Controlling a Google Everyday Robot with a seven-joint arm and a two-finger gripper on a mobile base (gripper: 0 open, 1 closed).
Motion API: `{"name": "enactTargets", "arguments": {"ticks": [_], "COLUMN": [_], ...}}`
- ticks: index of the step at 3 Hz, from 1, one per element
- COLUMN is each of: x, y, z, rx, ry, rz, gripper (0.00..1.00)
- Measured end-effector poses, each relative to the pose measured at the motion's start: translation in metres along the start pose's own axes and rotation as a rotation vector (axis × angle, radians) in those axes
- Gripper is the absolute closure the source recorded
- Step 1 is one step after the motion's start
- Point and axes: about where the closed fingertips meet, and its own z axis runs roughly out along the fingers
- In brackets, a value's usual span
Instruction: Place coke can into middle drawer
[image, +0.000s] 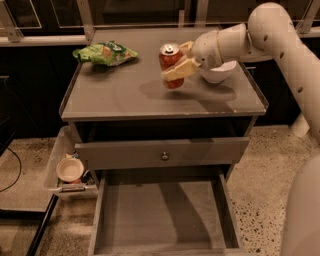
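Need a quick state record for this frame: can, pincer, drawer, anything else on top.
coke can: in the pincer, over the cabinet top, seemingly just off it
pincer: shut on the can, beside the white bowl
middle drawer: pulled open, floor bare
also on top: green chip bag, at the back, left in view

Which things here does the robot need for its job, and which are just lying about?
Needed: coke can; pincer, clamped on the can over the cabinet top; open middle drawer below.
Lying about: green chip bag; white bowl; small bowl in the side bin.
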Motion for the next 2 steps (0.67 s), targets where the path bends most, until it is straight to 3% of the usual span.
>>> {"name": "enactTargets", "arguments": {"ticks": [2], "x": [0.016], "y": [0.079], "z": [-0.057], "rx": [0.059], "ry": [0.034], "rz": [-0.014], "gripper": [1.0]}}
